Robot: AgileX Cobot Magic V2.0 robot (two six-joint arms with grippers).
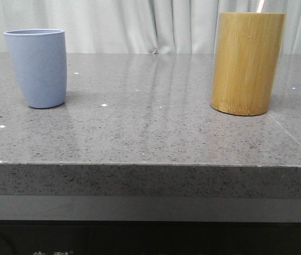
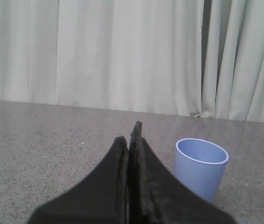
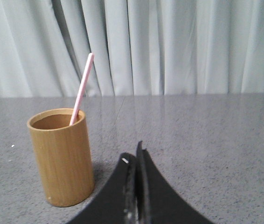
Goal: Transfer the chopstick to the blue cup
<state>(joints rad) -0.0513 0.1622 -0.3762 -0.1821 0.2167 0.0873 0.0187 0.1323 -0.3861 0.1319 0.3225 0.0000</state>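
Chopstick (image 3: 82, 87) is the thing to look for, and it stands inside the bamboo holder (image 3: 62, 157). It is thin and pale pink. It leans to one side, and its top pokes out above the holder's rim. From the front, just a tiny bit of its tip shows over the holder, at the very top edge of the picture.

The holder is tall and yellow-brown. It sits upright on the right side of the gray table (image 1: 150, 133).

The blue cup (image 1: 38, 67) sits upright on the left side of the table, well apart from the holder. It is shorter than the holder. Its mouth is open at the top, and what can be seen of its inside looks bare.

The left gripper (image 2: 131, 140) is near the blue cup but not touching it. Its two black fingers are pressed together and hold nothing.

The right gripper (image 3: 134, 156) is near the holder but not touching it. Its two black fingers are pressed together too and hold nothing.

White curtains (image 1: 156, 26) hang behind the table.
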